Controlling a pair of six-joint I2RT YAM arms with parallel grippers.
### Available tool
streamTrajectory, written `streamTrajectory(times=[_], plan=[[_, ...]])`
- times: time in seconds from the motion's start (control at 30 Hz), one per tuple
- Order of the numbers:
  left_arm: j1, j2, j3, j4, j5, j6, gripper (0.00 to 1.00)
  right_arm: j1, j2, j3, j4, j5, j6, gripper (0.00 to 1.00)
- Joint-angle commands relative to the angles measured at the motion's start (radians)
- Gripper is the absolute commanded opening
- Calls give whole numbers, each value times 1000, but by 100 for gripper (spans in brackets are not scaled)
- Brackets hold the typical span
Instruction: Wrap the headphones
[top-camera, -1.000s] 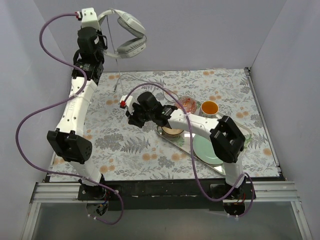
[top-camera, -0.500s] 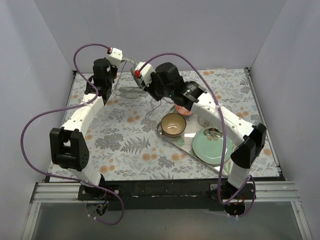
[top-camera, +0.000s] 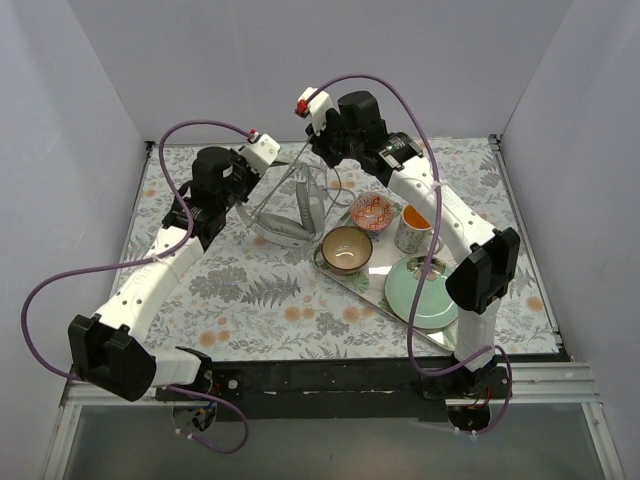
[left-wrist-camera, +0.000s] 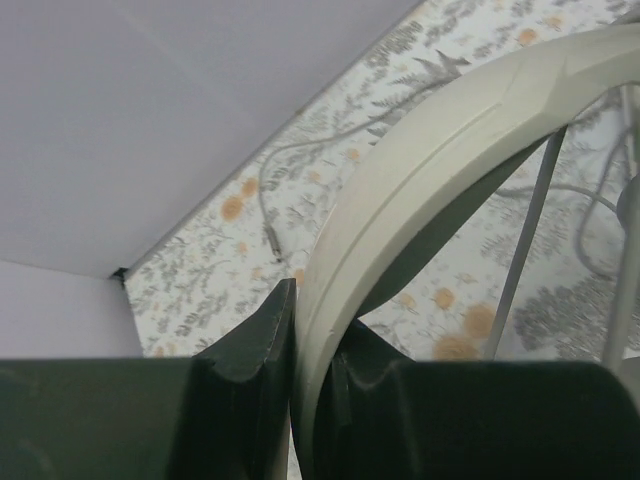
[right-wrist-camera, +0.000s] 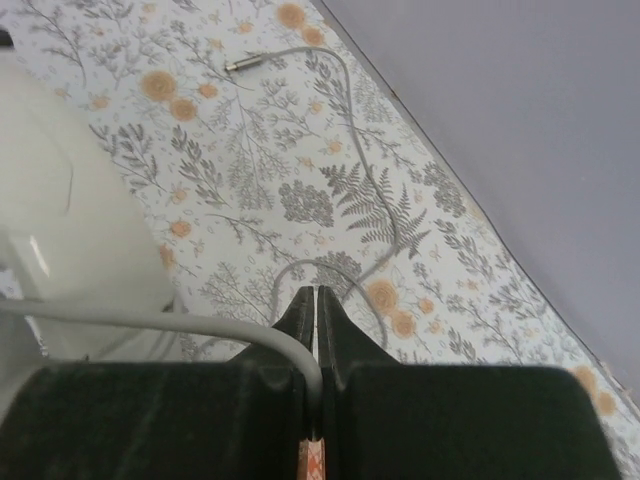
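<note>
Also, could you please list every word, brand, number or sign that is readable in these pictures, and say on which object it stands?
None: no text is readable in any view.
The headphones show a plain headband, with no brand visible.
The red patterned bowl and the tablecloth carry only decoration, no letters.
The mug is too small to tell.
</note>
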Motion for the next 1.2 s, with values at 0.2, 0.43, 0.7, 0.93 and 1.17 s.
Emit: streamTrajectory(times=[0.2, 0.43, 0.7, 0.93, 1.17], plan=[[3, -54, 182, -356, 139, -161, 0, -180, -33, -92, 370, -192, 173, 1], [1, -49, 225, -360, 91, -189, 0, -192, -74, -204, 485, -244, 208, 1], [3, -48, 201, -325, -11, -163, 0, -220, -197, -394, 686, -252, 259, 1], [3, -60, 308, -440, 213, -230, 0, -230, -136, -315, 630, -338, 254, 1], [3, 9, 599, -566, 348, -432, 0, -215, -32, -322, 845, -512, 426, 18]])
